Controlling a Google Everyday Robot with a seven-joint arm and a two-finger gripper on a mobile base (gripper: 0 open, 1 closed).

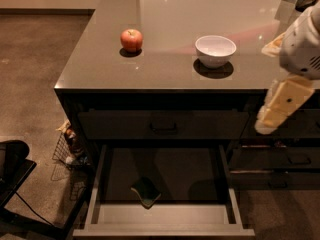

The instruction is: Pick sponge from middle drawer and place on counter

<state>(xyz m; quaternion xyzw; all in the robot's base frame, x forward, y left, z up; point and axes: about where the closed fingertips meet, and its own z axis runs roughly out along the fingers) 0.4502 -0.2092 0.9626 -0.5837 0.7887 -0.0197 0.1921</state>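
The sponge (pixel 146 191), dark green over a yellowish layer, lies flat in the open middle drawer (pixel 165 218), near its front and left of centre. The drawer is pulled out below a closed drawer front with a dark bar handle (pixel 163 126). The glossy grey-brown counter (pixel 165 69) spans the top of the view. My gripper (pixel 274 113) hangs at the right edge, beside the counter's front right corner, above and well to the right of the drawer. It is far from the sponge and holds nothing I can see.
A red apple (pixel 131 40) and a white bowl (pixel 215 50) sit on the counter. A wire basket (pixel 70 149) stands on the floor left of the cabinet. A dark chair (pixel 12 176) is at the lower left. More drawers (pixel 295 159) are at the right.
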